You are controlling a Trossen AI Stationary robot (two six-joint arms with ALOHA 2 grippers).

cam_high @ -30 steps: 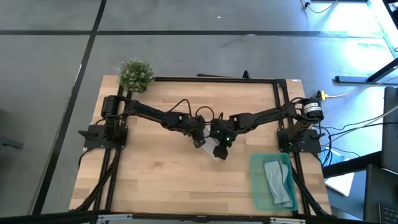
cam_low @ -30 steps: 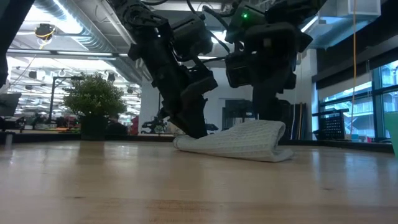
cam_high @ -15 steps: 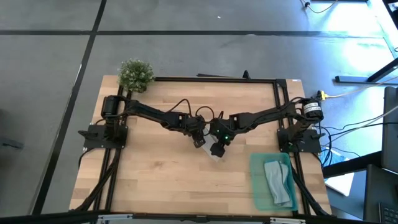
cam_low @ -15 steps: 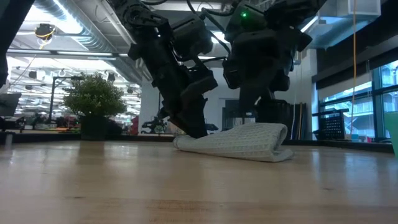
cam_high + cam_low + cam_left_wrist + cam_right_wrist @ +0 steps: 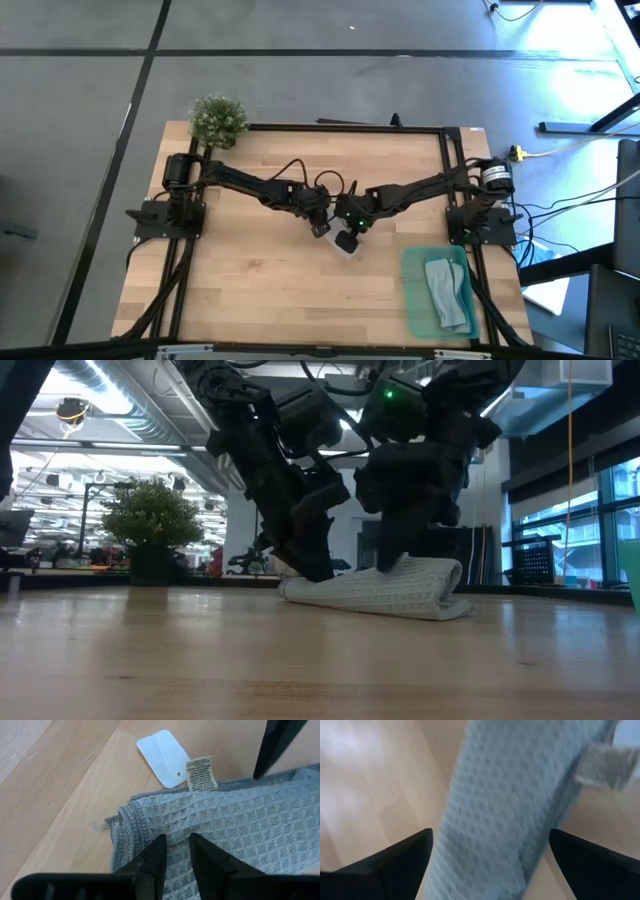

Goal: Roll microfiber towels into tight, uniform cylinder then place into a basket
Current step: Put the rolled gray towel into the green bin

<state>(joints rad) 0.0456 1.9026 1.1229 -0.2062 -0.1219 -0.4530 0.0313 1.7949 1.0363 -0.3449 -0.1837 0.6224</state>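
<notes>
A pale blue-grey waffle towel, rolled up, lies on the wooden table near its middle. My left gripper is shut on one end of the roll; a white tag and a care label lie just beyond that end. My right gripper stands wide open over the roll, one finger on each side. At the right near corner, the green basket holds a second rolled towel. My left gripper pinches the towel's cloth between its two fingers, close to the hemmed end by the label. The fingers slant down from above. The roll lies flat on the table. My right gripper: I cannot tell whether its fingertip touches the roll's top.
A small bushy plant stands at the table's far left corner. A black frame runs round the table's edges. Bare wood lies on the near left side.
My right gripper has swung about at the wrist and shifted slightly along the roll toward my left gripper, with its fingers coming down in front of the roll's top. The roll and my left gripper have stayed in place.
</notes>
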